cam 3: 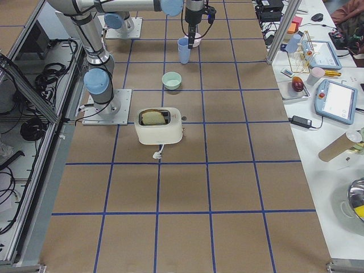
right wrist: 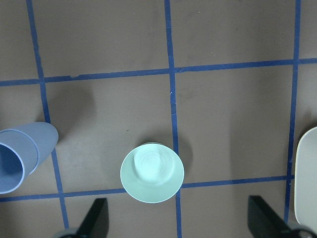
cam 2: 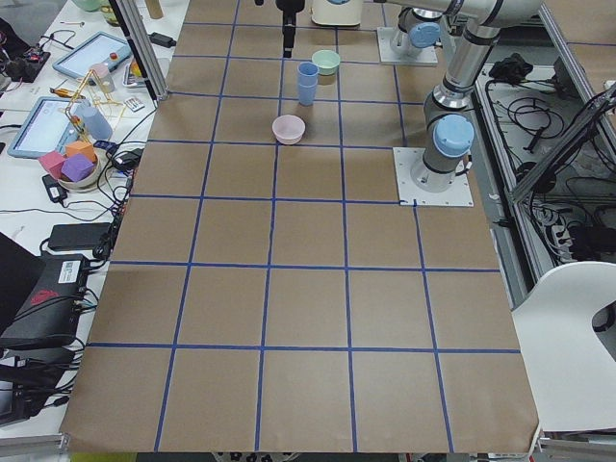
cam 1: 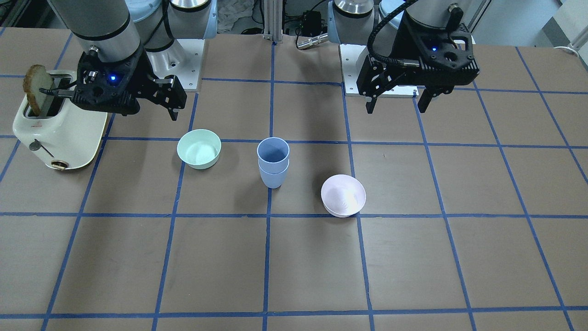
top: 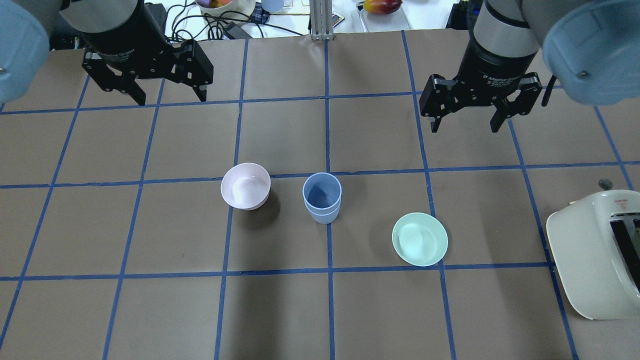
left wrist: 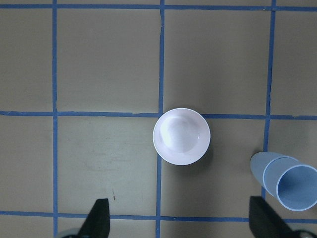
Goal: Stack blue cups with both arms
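Observation:
The two blue cups (cam 1: 273, 163) stand nested, one inside the other, upright near the table's middle (top: 322, 197). They also show at the edge of the left wrist view (left wrist: 285, 181) and of the right wrist view (right wrist: 20, 156). My left gripper (top: 171, 99) is open and empty, raised well behind the cups and over the pink bowl's side (cam 1: 396, 108). My right gripper (top: 465, 127) is open and empty, raised behind the mint-green bowl (cam 1: 131, 103). Neither gripper touches the cups.
A pale pink bowl (top: 245, 186) sits just to the cups' left, and a mint-green bowl (top: 419, 239) to their right. A cream toaster (cam 1: 59, 133) with a slice of toast (cam 1: 36, 87) stands at the table's right end. Clutter lies beyond the far edge.

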Robot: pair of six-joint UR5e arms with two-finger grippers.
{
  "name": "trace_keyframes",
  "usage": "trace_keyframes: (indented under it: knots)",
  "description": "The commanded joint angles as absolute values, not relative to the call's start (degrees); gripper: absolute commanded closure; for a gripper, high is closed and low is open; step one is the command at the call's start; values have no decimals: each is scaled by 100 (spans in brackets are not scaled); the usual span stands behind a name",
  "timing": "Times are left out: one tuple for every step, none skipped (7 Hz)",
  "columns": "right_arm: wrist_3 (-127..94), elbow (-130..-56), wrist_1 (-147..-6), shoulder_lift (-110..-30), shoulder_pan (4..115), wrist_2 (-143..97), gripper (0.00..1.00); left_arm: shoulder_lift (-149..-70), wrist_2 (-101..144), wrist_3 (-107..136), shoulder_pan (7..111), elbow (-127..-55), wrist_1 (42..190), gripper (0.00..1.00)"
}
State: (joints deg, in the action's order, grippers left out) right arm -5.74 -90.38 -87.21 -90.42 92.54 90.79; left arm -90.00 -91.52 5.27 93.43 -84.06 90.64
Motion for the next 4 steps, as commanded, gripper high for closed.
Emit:
trace_keyframes:
  knots:
    - [-205,-9035,-8745,-9062,9229,9070,0,-9000,-9149,527,9343,-8402,9062,0]
    - [-211,-9035,-8728,-9079,9229,9070,0,-8991,-9149,527,9343,-8402,9070,0]
    - [-211,-9035,-8701,-9097,9229,9070,0,-8991,-9149,527,9334,-8402,9070,0]
    - [-220,-9035,-8701,-9105,9229,9070,0,-8983,-9149,527,9334,-8402,9070,0]
